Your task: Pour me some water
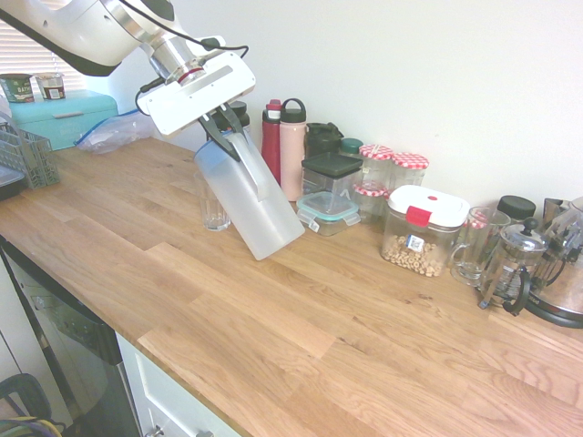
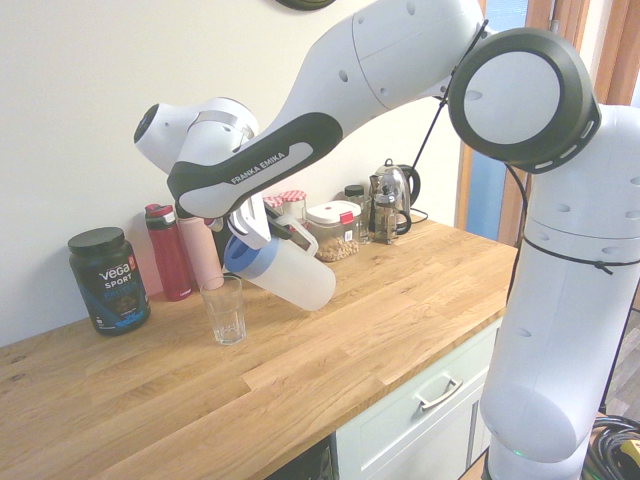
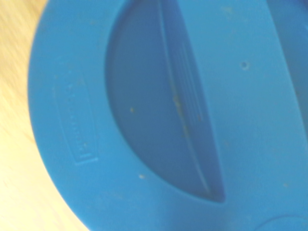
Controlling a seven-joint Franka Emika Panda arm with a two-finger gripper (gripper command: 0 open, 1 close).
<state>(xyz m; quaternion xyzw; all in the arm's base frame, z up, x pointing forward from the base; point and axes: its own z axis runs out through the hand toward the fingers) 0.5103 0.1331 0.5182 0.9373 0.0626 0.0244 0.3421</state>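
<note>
Our hand (image 1: pixel 220 123) is clamped on the jug's handle (image 1: pixel 248 164), and the jug (image 2: pixel 285 272) tilts with its lidded end toward the glass (image 2: pixel 226 315) beside it.

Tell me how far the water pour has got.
Already done: the frosted pitcher is off the counter, gripped by its handle in the tool. In hand: it is tilted, blue lid toward the drinking glass, so pouring seems under way or close. Left: filling the glass, which shows no clear water level, then likely setting the pitcher down.
</note>
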